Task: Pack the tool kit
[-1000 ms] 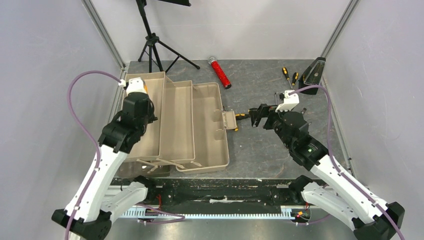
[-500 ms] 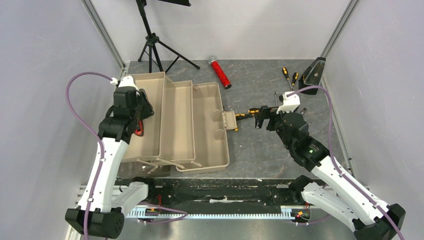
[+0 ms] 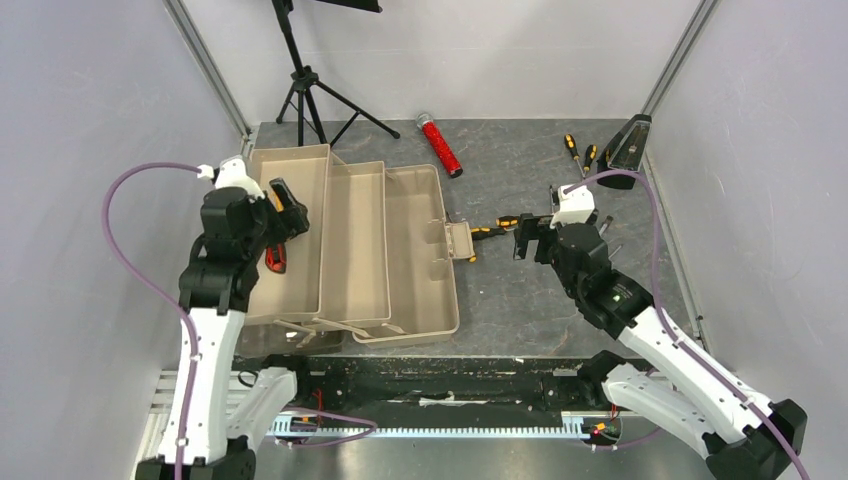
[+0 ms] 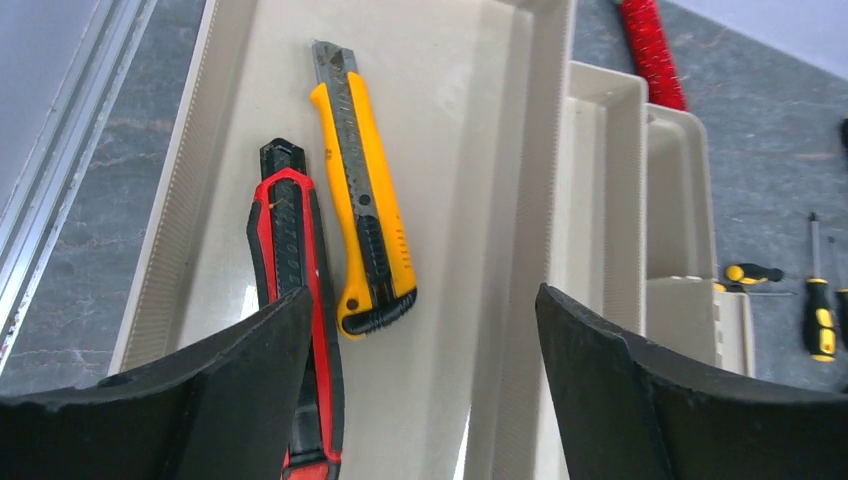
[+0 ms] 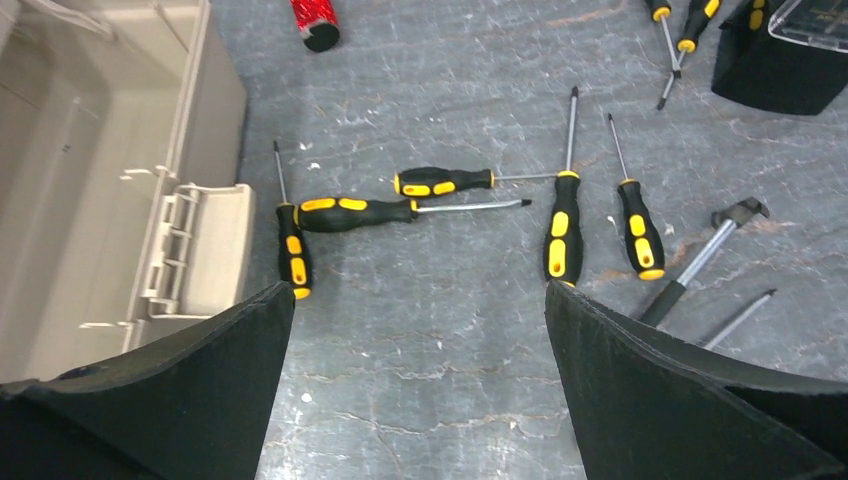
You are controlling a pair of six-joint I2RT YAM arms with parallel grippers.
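Red utility knife (image 4: 285, 240) lies beside the orange knife (image 4: 360, 210) in the toolbox's (image 3: 420, 250) leftmost tray (image 4: 470, 120), just below the left hand (image 4: 418, 300), which has let go, spread wide and drawn back since a second ago. The right hand (image 5: 420, 295) hangs spread and empty above screwdrivers (image 5: 355, 213) scattered on the surface (image 5: 450, 380).

I see a dark grey marbled table (image 3: 520, 300). On it sit the open tan toolbox (image 3: 405, 250) at left, a red glittery cylinder (image 3: 440, 146) behind it, scattered black-and-yellow screwdrivers (image 5: 355, 213), a small hammer (image 5: 697, 262), and a black metronome (image 3: 627, 145) in the far right corner.
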